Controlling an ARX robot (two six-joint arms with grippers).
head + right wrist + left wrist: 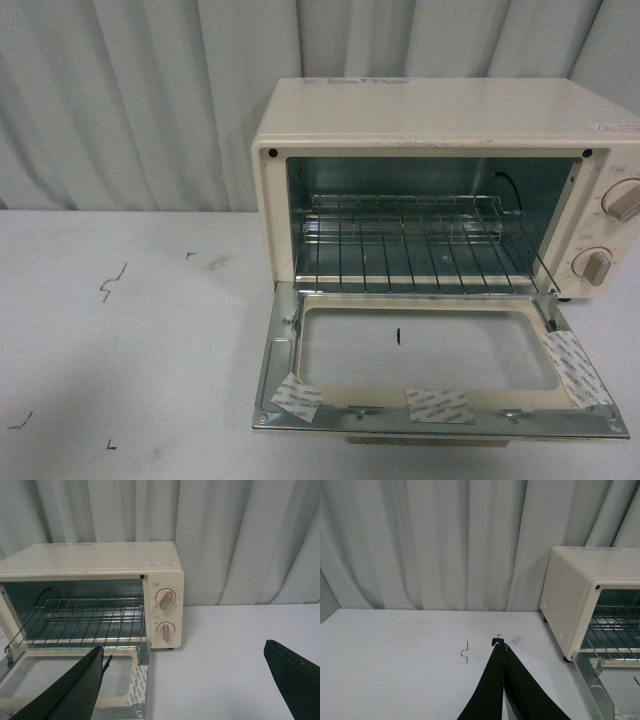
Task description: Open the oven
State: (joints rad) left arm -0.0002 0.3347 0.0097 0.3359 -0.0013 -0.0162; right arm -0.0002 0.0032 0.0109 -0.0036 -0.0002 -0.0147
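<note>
The cream oven (pixel 440 115) stands on the white table at the right, its glass door (pixel 430 350) dropped down flat toward me. The wire rack (pixel 420 245) shows inside; two beige knobs (pixel 620 200) sit on its right panel. Neither arm shows in the front view. My left gripper (pixel 501 642) is shut and empty, over the table left of the oven (pixel 575 595). My right gripper (pixel 185 652) is open and empty, in front of the oven (pixel 100 560); one finger (pixel 75 685) hangs over the door's right part, the other (pixel 295 675) over bare table.
A pleated grey curtain (pixel 150 90) hangs behind the table. Small dark marks (pixel 112 285) dot the tabletop (pixel 120 380) left of the oven. White tape strips (pixel 440 405) stick to the door's inner frame.
</note>
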